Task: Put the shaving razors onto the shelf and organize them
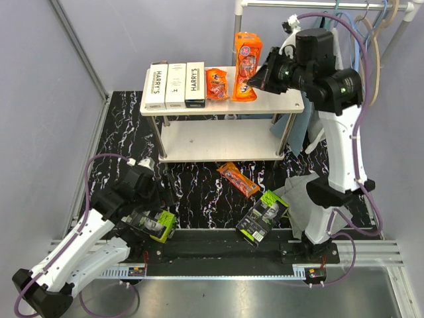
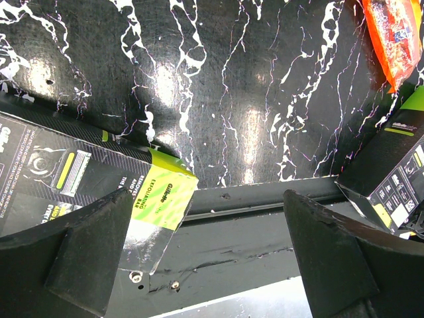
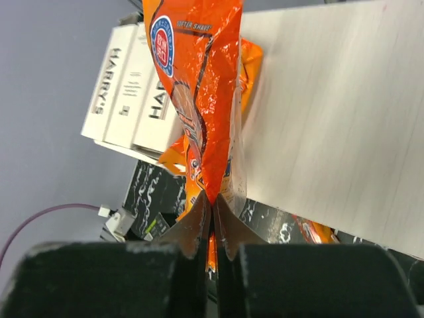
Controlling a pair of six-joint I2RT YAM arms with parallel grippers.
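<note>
Pinches an upright orange pack by its lower end in the all-but-closed right gripper at the middle of the shelf's top board, with bare board running right to the edge and the lower board bare too. Holds the left gripper wide apart, gripping nothing, just above a black-and-lime pack overhanging the marbled mat's near edge. Totals three HARRY'S boxes side by side at the board's left end, three orange with a second orange pack beside them and a third orange pack on the mat, and two lime with a second black-and-lime pack.

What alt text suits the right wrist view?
The right gripper pinches an orange razor pack by its edge, over the cream-white shelf board. Three white Harry's boxes lie side by side on the board's left end.
</note>
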